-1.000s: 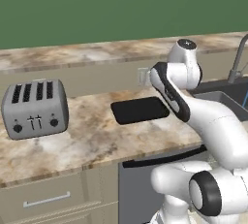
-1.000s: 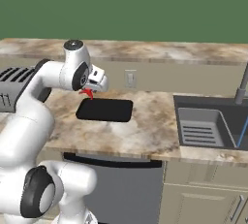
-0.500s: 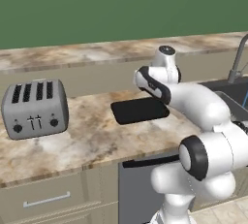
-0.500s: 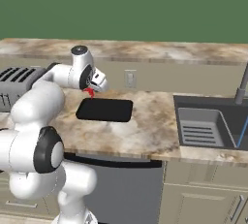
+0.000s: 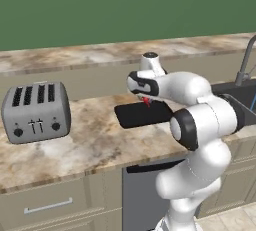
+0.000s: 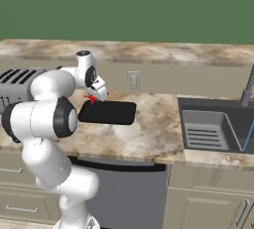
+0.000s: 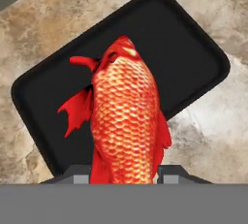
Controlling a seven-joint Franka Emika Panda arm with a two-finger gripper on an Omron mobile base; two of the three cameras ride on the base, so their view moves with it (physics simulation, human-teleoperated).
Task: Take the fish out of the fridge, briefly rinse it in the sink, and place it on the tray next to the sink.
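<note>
At the hand view's centre, the dark two-finger gripper (image 7: 124, 173) clamps the small red-orange scaly fish (image 7: 127, 121) by its tail end above the flat black rectangular tray (image 7: 189, 68); it looks light, probably slippery.

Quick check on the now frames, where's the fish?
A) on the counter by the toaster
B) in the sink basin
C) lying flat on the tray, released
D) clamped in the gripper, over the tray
D: the hand view shows the fish clamped between the fingertips of the gripper, hanging over the black tray; the right base view also puts the gripper at the tray's edge.
</note>
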